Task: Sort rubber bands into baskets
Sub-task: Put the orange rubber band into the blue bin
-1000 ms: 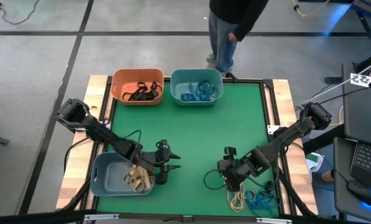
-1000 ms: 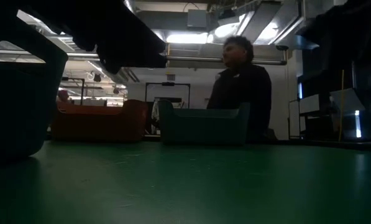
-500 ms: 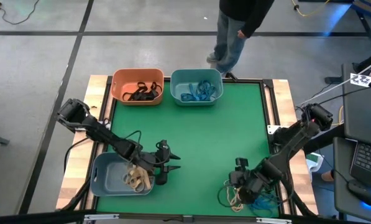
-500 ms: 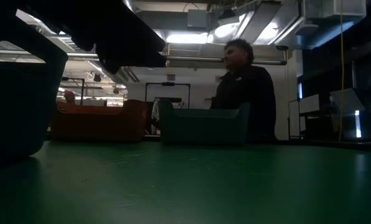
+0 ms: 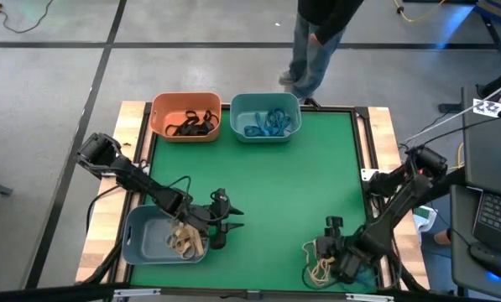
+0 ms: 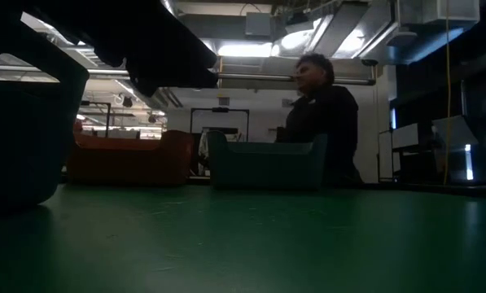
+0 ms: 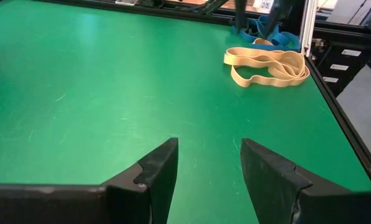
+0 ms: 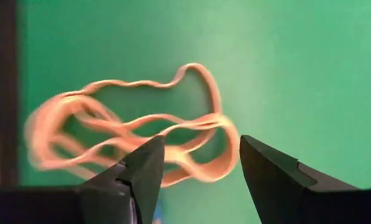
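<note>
Three baskets stand on the green mat: orange (image 5: pixel 185 116) with black rubber bands, teal (image 5: pixel 265 116) with blue ones, grey-blue (image 5: pixel 162 236) with tan ones. A loose bunch of tan rubber bands (image 5: pixel 320 268) (image 8: pixel 141 134) lies flat near the near right corner, with blue bands (image 5: pixel 359 273) beside it. My right gripper (image 5: pixel 326 252) (image 8: pixel 201 146) hovers open above the tan bunch, pointing steeply down. My left gripper (image 5: pixel 233 220) (image 7: pixel 207 149) waits open beside the grey-blue basket with nothing between its fingers.
A person (image 6: pixel 320 114) stands just beyond the table's far edge, behind the teal basket (image 6: pixel 267 163). The mat's raised black rim (image 7: pixel 334 106) runs close to the loose bands. Open green mat (image 5: pixel 300 184) lies in the table's middle.
My right gripper has travelled toward the table's near right corner and lowered, tipping more steeply downward, and now stands over the tan bunch. Its fingers stay open. The person beyond the far edge has shifted slightly.
</note>
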`<state>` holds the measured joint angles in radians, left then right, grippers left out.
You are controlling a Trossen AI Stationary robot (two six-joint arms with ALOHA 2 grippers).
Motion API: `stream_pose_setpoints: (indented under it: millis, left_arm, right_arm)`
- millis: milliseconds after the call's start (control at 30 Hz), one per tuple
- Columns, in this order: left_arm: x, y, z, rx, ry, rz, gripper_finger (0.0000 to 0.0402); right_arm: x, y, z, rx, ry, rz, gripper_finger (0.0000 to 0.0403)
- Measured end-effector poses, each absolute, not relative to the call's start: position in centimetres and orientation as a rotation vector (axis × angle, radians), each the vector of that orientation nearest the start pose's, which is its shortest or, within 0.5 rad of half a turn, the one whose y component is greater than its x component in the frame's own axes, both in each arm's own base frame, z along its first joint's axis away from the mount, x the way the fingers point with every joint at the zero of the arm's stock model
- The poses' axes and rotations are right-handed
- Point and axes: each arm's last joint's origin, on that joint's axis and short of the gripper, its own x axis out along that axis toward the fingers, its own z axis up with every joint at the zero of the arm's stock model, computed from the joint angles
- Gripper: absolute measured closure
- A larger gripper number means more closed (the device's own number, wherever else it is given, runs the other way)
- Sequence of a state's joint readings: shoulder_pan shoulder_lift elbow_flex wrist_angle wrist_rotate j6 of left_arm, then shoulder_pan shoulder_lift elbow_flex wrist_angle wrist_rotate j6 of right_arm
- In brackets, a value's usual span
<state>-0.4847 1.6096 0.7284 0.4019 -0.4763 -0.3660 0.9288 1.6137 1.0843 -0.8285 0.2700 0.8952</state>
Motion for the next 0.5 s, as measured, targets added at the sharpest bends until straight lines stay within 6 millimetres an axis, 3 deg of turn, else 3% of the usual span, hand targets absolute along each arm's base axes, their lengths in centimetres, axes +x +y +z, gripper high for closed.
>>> stream_pose_setpoints:
  millis: [200, 500]
  left_arm:
    - [28.5, -13.5, 17.3, -0.140, 0.419, 0.069, 0.0231]
    - [28.5, -13.5, 17.3, -0.137, 0.420, 0.070, 0.0231]
  right_arm:
    - [18.9, 22.3, 18.2, -0.104, 1.282, -0.114, 0.0194]
    - [19.5, 22.6, 16.0, -0.177, 1.333, -0.133, 0.0196]
